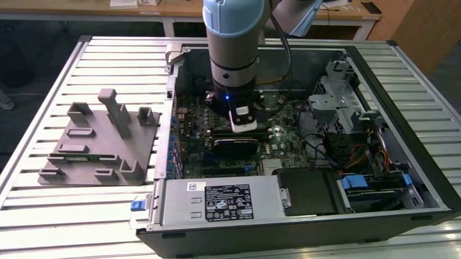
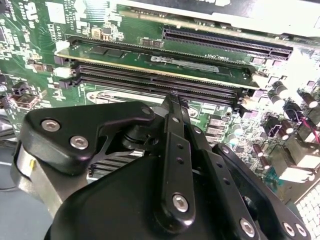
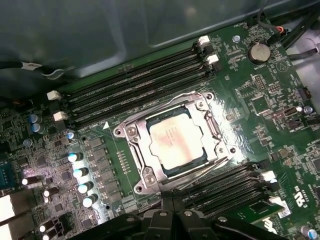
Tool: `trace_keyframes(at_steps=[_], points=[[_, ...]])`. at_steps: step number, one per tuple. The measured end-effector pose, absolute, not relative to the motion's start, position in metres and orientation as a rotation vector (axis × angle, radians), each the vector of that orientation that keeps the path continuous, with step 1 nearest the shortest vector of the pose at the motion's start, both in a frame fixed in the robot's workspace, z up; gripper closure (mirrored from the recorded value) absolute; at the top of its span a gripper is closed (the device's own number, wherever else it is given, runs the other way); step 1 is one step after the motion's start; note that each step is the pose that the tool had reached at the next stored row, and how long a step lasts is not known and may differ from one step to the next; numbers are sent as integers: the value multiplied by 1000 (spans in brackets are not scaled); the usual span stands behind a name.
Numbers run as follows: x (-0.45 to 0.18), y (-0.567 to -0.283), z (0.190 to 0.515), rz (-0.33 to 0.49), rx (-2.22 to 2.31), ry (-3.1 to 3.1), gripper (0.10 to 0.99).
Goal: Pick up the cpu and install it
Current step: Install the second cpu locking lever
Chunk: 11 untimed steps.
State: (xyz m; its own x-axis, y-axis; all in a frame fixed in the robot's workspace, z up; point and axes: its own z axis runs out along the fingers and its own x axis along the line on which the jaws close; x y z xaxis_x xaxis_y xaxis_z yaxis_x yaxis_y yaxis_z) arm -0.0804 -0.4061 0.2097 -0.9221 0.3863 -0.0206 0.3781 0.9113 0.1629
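The gripper (image 2: 175, 102), fingers pressed together and empty, hangs inside the open computer case (image 1: 403, 162) just above the motherboard (image 3: 260, 95). The cpu (image 3: 175, 140) already lies in its socket frame (image 3: 172, 142), just ahead of the fingertips. Seating looks done, so judging by this any further contact calls for a light, level touch.

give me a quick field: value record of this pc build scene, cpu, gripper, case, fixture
cpu: small square chip with shiny silver top, seated in the metal-framed motherboard socket
gripper: black two-finger gripper, fingers together, holding nothing, over the green motherboard by the black memory slots
case: open black computer case lying on a slatted metal table
fixture: grey plastic fixture block on the table, at the exterior view's left of the case
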Motion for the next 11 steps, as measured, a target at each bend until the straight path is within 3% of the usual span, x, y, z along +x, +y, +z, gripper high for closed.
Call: trace_keyframes(at_steps=[11], points=[[-88,-406,204,246,603,3021,980]])
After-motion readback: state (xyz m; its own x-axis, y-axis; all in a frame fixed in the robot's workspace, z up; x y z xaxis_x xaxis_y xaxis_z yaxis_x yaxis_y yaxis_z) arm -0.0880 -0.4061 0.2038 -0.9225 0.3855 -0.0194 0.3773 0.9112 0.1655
